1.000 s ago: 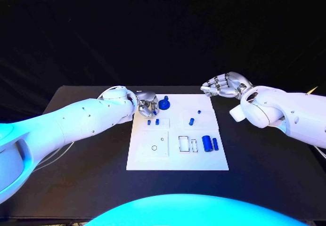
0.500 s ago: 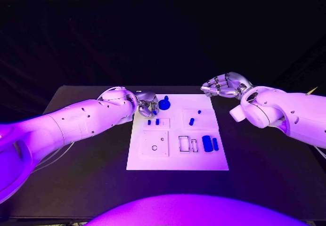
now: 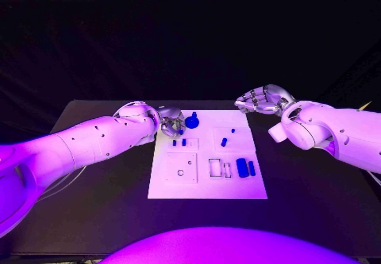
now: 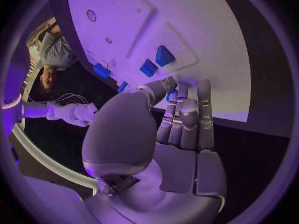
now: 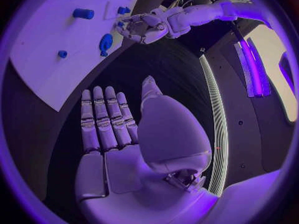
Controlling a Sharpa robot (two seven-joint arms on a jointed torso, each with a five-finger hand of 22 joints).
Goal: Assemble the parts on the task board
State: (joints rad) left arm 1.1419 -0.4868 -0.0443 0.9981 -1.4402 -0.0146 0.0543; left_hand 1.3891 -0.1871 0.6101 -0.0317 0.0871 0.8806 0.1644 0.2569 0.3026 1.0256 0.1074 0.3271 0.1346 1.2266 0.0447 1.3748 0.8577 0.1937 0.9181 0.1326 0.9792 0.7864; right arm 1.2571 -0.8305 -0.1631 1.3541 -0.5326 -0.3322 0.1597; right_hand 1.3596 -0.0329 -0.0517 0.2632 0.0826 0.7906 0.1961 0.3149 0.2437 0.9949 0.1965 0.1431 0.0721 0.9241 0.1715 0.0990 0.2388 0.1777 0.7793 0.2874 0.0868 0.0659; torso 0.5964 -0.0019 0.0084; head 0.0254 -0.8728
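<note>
The white task board (image 3: 238, 187) lies in the middle of the table. My left hand (image 3: 169, 122) hovers over its far left corner, beside a large blue knob-shaped part (image 3: 191, 122). In the left wrist view the thumb and a fingertip of that hand (image 4: 181, 119) pinch a small blue part (image 4: 171, 93). Two short blue pegs (image 3: 179, 142) stand in the board just in front of it. My right hand (image 3: 260, 100) is raised past the board's far right corner, and its fingers (image 5: 106, 119) are straight and hold nothing.
Two blue cylinders (image 3: 246, 168) lie side by side on the board's right half, next to rectangular slots (image 3: 215, 168). Smaller blue pieces (image 3: 224, 142) sit further back. Black table (image 3: 95, 198) surrounds the board on all sides.
</note>
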